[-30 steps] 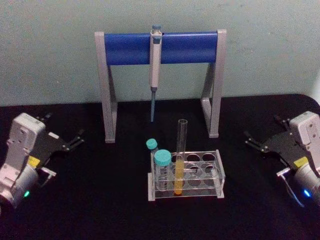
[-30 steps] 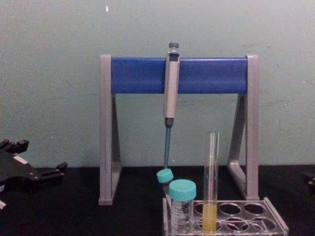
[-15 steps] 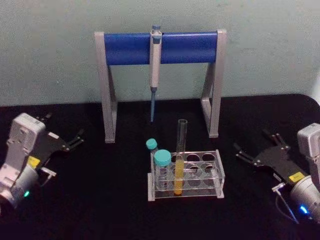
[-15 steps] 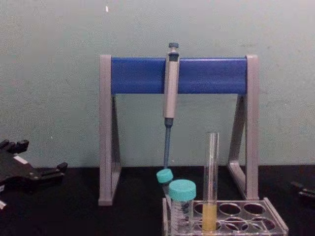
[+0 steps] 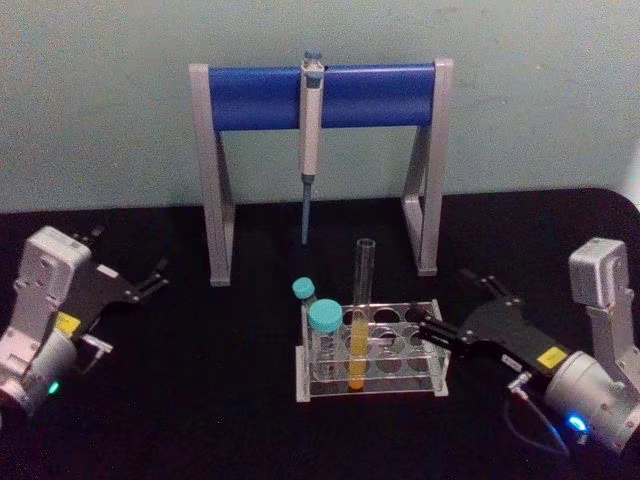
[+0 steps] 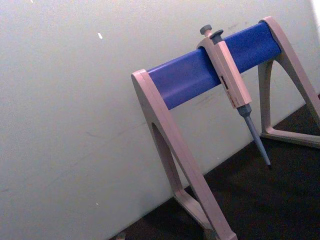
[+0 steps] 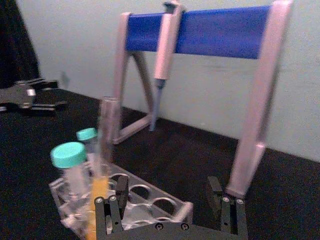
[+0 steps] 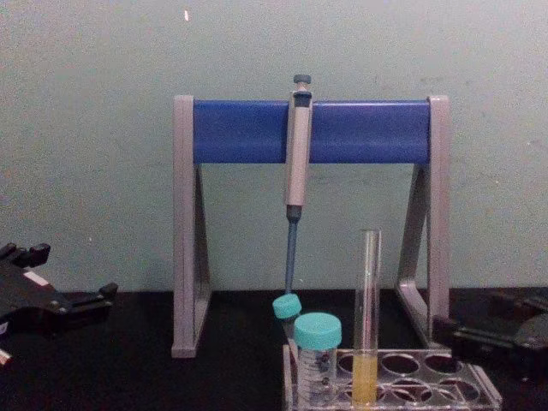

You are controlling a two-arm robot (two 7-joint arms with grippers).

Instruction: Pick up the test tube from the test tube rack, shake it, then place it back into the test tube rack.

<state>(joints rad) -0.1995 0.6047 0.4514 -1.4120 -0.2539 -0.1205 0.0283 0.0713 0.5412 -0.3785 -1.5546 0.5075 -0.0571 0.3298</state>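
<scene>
- Head view: tube (image 5: pixel 361 310) is seen upright in the rack (image 5: pixel 400 372); right gripper (image 5: pixel 442 300) is held spread wide at the rack's right end, left gripper (image 5: pixel 158 277) is parked far left, fully spread.
- Right wrist view: tube is caught outside the spread fingers (image 7: pixel 121 189).
- Chest view: tube is seen racked, upright.
</scene>
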